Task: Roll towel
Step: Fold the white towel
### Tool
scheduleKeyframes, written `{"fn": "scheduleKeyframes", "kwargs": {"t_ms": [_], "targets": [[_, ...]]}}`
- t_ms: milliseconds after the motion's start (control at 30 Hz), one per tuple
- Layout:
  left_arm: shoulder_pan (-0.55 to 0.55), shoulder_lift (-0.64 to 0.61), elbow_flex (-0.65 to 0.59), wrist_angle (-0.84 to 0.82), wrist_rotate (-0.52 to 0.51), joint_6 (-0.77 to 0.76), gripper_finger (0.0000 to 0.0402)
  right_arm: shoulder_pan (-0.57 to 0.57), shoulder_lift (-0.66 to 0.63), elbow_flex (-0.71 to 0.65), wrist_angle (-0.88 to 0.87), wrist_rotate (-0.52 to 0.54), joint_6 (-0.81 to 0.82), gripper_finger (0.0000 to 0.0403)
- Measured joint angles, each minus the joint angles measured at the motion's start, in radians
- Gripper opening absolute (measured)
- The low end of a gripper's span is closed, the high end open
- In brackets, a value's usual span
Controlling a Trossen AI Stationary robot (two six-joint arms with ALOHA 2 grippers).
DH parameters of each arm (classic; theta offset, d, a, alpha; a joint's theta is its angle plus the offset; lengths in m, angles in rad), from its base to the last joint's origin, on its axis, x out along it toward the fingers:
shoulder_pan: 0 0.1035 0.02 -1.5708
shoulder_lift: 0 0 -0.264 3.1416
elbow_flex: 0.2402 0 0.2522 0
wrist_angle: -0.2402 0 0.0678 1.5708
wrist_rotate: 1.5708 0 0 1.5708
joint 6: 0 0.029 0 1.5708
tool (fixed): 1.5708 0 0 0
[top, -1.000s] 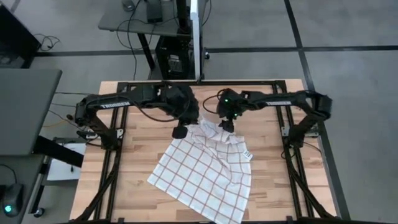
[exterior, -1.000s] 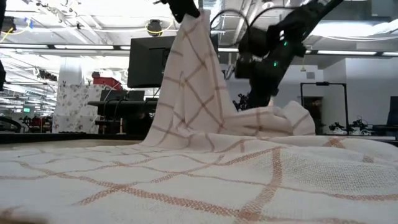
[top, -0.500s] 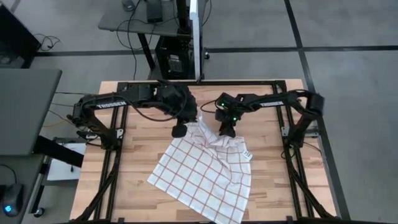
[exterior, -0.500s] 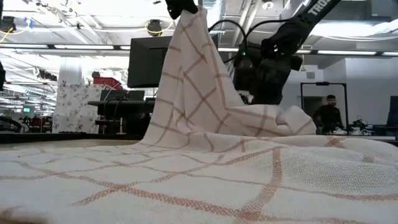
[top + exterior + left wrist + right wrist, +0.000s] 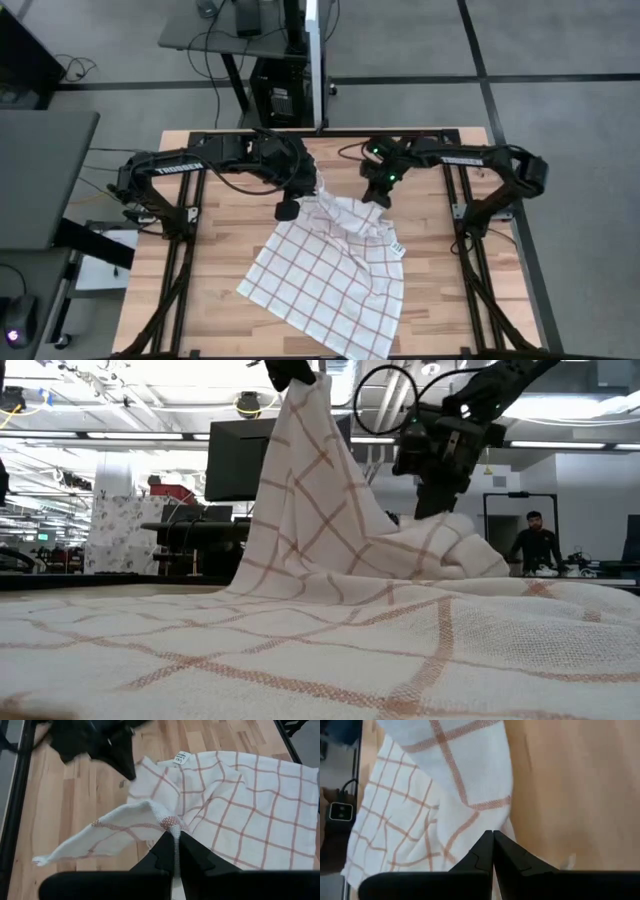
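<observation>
Left gripper [image 5: 174, 851] pinches a corner of the thin white red-checked cloth towel [image 5: 325, 275], lifted high (rest draped on the wooden table [image 5: 225, 235]). Right gripper [image 5: 493, 851] closed on the towel's far edge.

Towel [image 5: 330, 275]: thin white cloth w/ grid of narrow red-brown lines, small white tag [image 5: 398, 248] at one edge. Lies spread diagonally on wooden worktop [image 5: 225, 240], mostly flat, front corner reaching worktop's near edge. Far corner raised in a peak above the surface; adjacent far edge bunched & wrinkled. Tag lies face-up beside the bunched part.
</observation>
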State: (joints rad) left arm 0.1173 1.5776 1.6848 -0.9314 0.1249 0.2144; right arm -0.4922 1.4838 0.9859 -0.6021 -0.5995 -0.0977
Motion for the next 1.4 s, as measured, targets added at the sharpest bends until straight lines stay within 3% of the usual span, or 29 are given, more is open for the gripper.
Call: {"fn": "scheduleKeyframes", "kwargs": {"t_ms": [267,400,633,800,1033,1133,1200,1333,1400], "targets": [[0.0,0.0,-0.004,0.002,-0.002,-0.001,0.0,-0.051,-0.023,0.0,-0.074,0.041,0.046,0.0023],[0.0,0.0,-0.005,0.001,-0.003,-0.008,0.0,-0.074,-0.023,0.0,-0.074,0.107,0.055,0.0083],[0.0,0.0,-0.005,0.0,-0.003,-0.019,0.0,-0.092,-0.023,0.0,-0.073,0.108,0.033,0.0201],[0.0,0.0,-0.005,0.001,-0.003,-0.02,0.0,-0.036,-0.019,0.0,-0.074,0.089,-0.021,0.0233],[0.0,0.0,-0.005,0.001,-0.003,-0.02,0.0,0.077,0.092,0.0,-0.082,0.125,-0.084,0.0213],[0.0,0.0,-0.005,0.0,-0.003,-0.02,0.0,0.093,0.127,0.0,-0.082,0.086,-0.083,0.0189],[0.0,0.0,-0.005,0.002,-0.003,-0.02,0.0,0.104,0.134,0.0,-0.085,0.07,-0.078,0.015],[0.0,0.0,-0.006,0.002,-0.003,-0.01,0.0,0.112,0.133,0.0,-0.128,0.028,-0.092,0.0029],[0.0,0.0,-0.006,0.002,-0.003,-0.01,0.0,0.106,0.116,0.0,-0.146,0.024,-0.084,0.0013]]}}
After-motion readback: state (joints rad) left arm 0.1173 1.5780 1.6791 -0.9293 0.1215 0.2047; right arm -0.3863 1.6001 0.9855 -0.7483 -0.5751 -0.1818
